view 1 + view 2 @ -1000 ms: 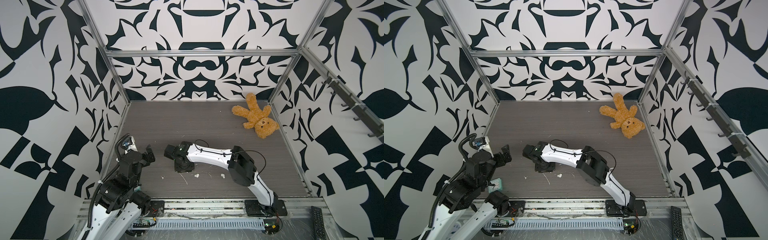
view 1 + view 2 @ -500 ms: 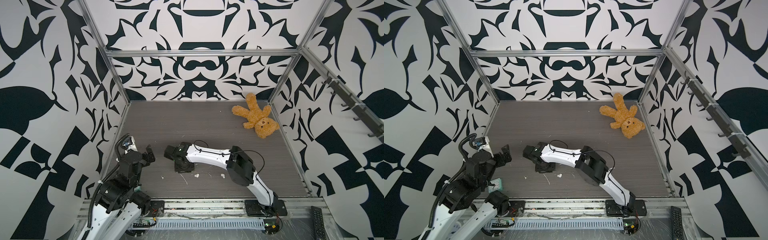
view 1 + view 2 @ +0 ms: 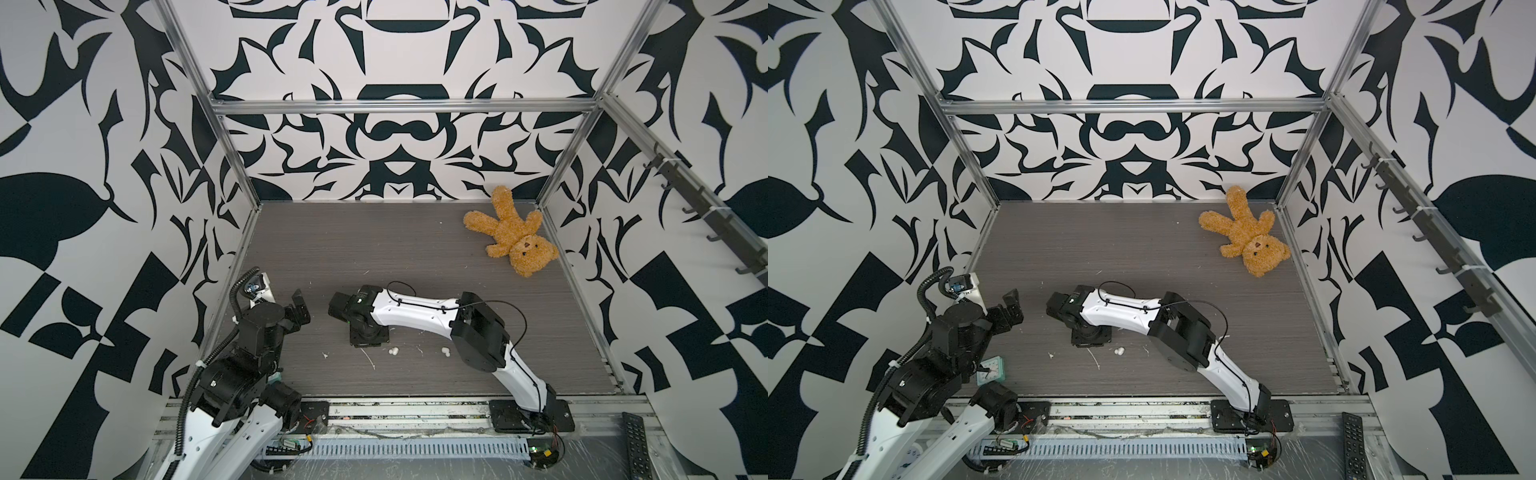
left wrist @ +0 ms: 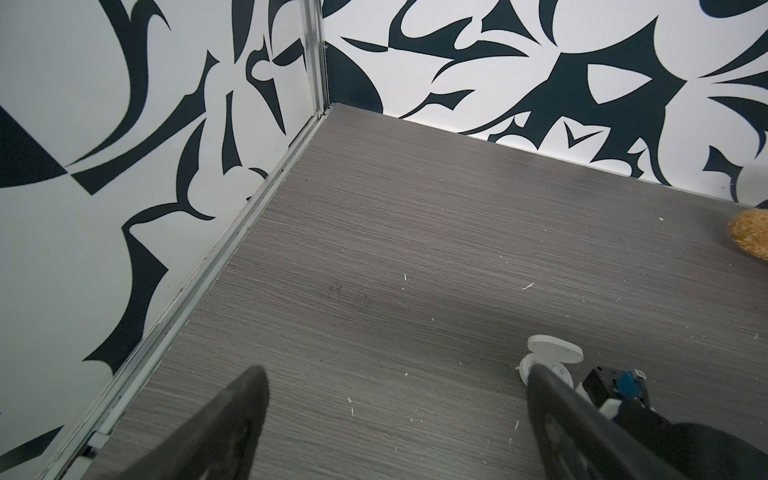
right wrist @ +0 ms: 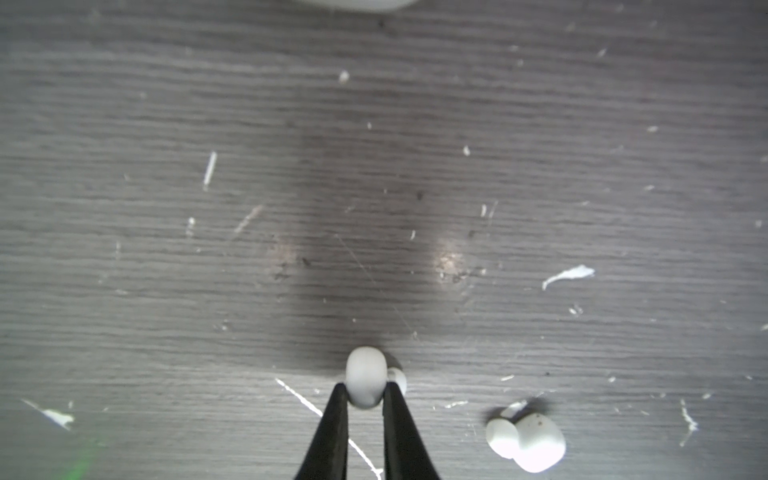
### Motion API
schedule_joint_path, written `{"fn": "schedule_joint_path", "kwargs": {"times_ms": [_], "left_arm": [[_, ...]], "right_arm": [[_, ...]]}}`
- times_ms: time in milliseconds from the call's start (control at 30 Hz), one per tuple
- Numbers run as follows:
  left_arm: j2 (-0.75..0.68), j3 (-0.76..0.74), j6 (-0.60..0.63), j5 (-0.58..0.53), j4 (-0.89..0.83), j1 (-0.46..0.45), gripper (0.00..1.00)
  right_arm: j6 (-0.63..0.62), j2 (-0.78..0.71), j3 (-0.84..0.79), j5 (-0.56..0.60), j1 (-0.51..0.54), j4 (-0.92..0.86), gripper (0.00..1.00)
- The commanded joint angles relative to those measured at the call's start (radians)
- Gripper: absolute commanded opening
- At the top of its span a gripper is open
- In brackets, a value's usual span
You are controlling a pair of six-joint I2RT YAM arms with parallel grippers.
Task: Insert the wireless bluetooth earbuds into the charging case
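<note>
In the right wrist view my right gripper [image 5: 365, 390] is shut on one white earbud [image 5: 365, 374], pinched between the two thin black fingertips close to the grey floor. A second earbud [image 5: 525, 440] lies loose beside it. Both top views show a loose earbud [image 3: 393, 351] [image 3: 1119, 351] just in front of the downward-pointing right gripper [image 3: 368, 332], and in the top left view another earbud [image 3: 446, 352] lies further right. The white charging case [image 4: 552, 353] stands open, lid up, right by the right gripper; the arm hides it in both top views. My left gripper [image 4: 397, 370] [image 3: 297, 307] hangs open and empty, left of the case.
A brown teddy bear [image 3: 509, 230] lies at the back right by the wall. A small teal clock [image 3: 992, 370] sits under the left arm near the front edge. Thin white flecks and streaks litter the floor. A remote [image 3: 636, 440] lies outside the front rail.
The right gripper's jaws have closed onto the earbud. Both arms stay almost where they were.
</note>
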Motion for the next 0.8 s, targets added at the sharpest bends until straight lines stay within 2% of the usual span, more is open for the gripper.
{"fn": "schedule_joint_path", "kwargs": {"times_ms": [0, 767], "left_arm": [[0.004, -0.012, -0.004, 0.001, 0.005, 0.003, 0.99], [0.01, -0.011, -0.003, 0.005, 0.005, 0.004, 0.99]], "right_arm": [[0.001, -0.005, 0.0, 0.006, 0.0, -0.02, 0.16], [-0.056, 0.036, 0.072, 0.047, -0.006, -0.097, 0.1]]}}
